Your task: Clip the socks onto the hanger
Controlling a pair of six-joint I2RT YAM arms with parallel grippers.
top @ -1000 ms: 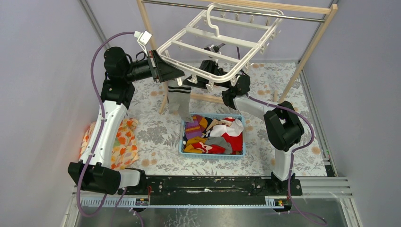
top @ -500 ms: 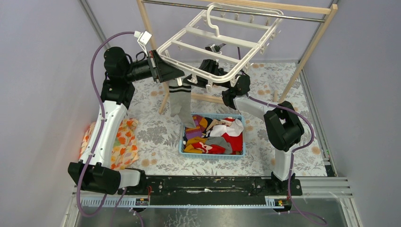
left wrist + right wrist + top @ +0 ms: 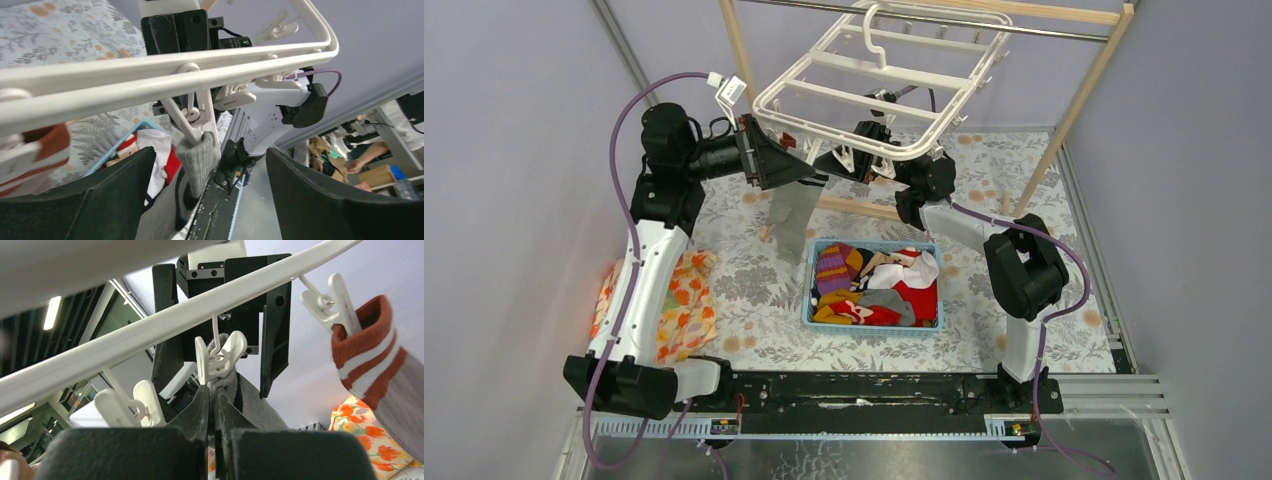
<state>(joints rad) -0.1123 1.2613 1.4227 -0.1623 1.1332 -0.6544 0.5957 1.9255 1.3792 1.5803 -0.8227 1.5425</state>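
- Counting two socks clipped to the hanger [image 3: 150, 87], we see a grey sock [image 3: 197, 160] and a red-striped sock [image 3: 370, 355].
- Left pincer [image 3: 210, 150] gapes wide, off the grey sock; right pincer [image 3: 216, 390] is pinched shut under its clip [image 3: 217, 357].
- We judge the rest wait in the basket [image 3: 807, 300].

A table [image 3: 754, 290] with a grey floral cover. Below the left gripper [image 3: 812, 172] and right gripper [image 3: 849, 163], nearer the arm bases, a blue basket [image 3: 874, 327] of clothes sits on it. An orange flowered cloth [image 3: 686, 300] lies below and well left of the left gripper. A wooden rack [image 3: 859, 208] stands behind both.
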